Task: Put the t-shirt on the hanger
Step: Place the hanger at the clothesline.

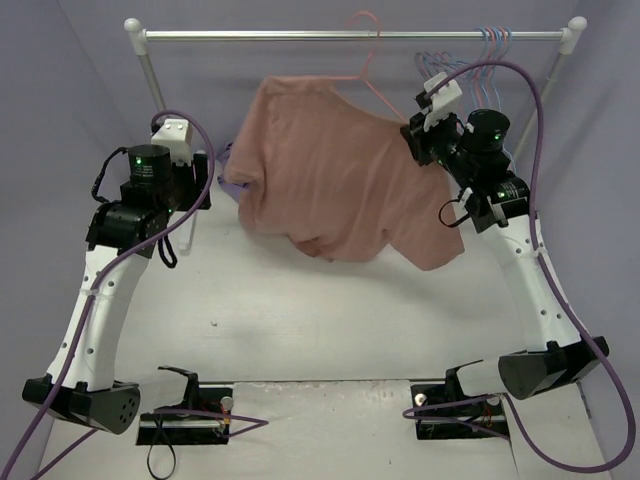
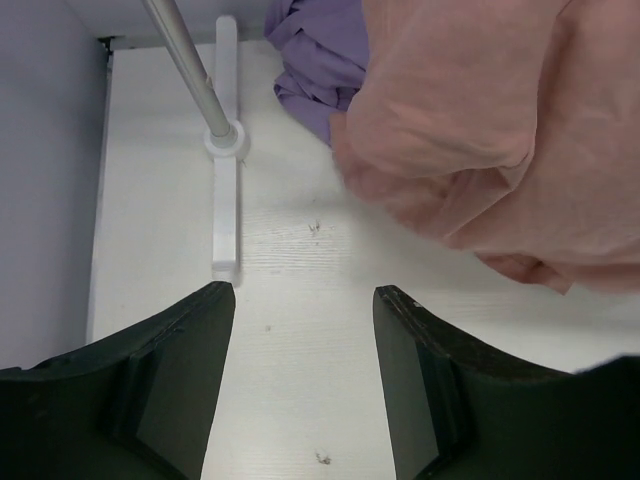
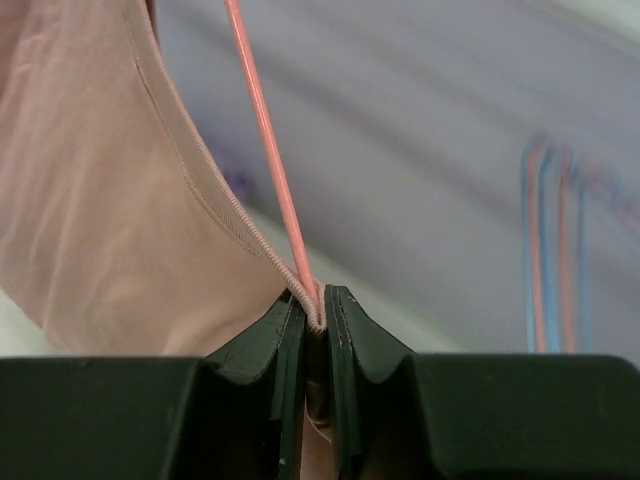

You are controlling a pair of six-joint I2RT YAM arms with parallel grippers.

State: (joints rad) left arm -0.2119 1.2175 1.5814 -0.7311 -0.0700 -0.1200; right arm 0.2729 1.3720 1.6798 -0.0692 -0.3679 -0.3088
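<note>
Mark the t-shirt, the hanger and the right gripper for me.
t-shirt [image 1: 330,180], top external view, middle of the draped body.
hanger [image 3: 268,130], right wrist view, bare wire above the fingertips.
right gripper [image 3: 315,300], right wrist view, between its shut fingertips.

No text, labels or numbers can be read anywhere.
</note>
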